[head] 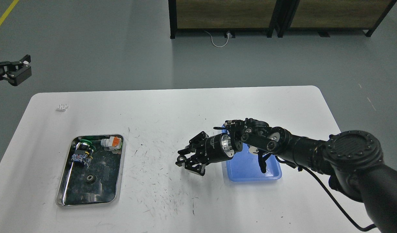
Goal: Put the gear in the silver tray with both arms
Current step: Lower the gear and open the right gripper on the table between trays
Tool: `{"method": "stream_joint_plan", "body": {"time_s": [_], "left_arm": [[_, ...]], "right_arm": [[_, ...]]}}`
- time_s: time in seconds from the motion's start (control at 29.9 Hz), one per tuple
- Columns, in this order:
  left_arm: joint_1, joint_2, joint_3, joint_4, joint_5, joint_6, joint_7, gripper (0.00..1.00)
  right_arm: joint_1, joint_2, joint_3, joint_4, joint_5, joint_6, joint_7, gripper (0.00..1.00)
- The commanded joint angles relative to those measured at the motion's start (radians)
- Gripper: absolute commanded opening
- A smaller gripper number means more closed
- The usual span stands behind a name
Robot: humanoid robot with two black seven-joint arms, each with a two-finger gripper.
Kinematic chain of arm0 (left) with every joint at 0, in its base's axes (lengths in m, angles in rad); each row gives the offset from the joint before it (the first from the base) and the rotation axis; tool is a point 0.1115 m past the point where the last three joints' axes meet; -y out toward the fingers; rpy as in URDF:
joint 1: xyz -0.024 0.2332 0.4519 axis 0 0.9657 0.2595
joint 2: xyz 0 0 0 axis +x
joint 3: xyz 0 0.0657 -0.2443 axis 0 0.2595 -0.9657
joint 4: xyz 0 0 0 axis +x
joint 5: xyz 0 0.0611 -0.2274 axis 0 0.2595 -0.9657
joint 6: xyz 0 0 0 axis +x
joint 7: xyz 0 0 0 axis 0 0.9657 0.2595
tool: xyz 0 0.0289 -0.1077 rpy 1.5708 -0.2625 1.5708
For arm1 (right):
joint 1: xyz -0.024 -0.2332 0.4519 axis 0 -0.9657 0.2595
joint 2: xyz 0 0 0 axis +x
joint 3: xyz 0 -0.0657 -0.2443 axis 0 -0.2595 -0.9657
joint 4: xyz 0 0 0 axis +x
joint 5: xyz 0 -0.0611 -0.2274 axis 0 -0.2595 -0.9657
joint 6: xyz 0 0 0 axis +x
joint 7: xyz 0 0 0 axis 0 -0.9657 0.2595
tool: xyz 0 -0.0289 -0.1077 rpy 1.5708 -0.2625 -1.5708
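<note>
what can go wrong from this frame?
1. The right pincer hovers over bare table beside the blue tray; whether it holds anything is unclear, so a part might drop short of the silver tray.
2. That tray already holds a gear near its middle and connectors at its far end, so some landing room is taken.
3. The left pincer is off the table, unable to help.

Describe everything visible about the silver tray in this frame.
The silver tray is a shiny rectangular metal tray with rounded corners, a raised rim and a dark reflective base. It lies flat on the left part of the white table. Inside lie a small dark gear, a green and black part and a white and orange part. Neither gripper touches it.
</note>
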Motion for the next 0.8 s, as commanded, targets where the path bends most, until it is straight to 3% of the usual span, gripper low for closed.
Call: {"method": "stream_joint_plan", "body": {"time_s": [0.0, 0.77], "left_arm": [[-0.006, -0.001, 0.0, 0.0, 0.0, 0.001, 0.0, 0.98], [-0.006, 0.012, -0.009, 0.0, -0.001, 0.008, -0.001, 0.98]], "right_arm": [[-0.001, 0.0, -0.006, -0.001, -0.005, 0.0, 0.0, 0.37], [-0.088, 0.0, 0.048, -0.013, 0.005, 0.0, 0.0, 0.4]]}}
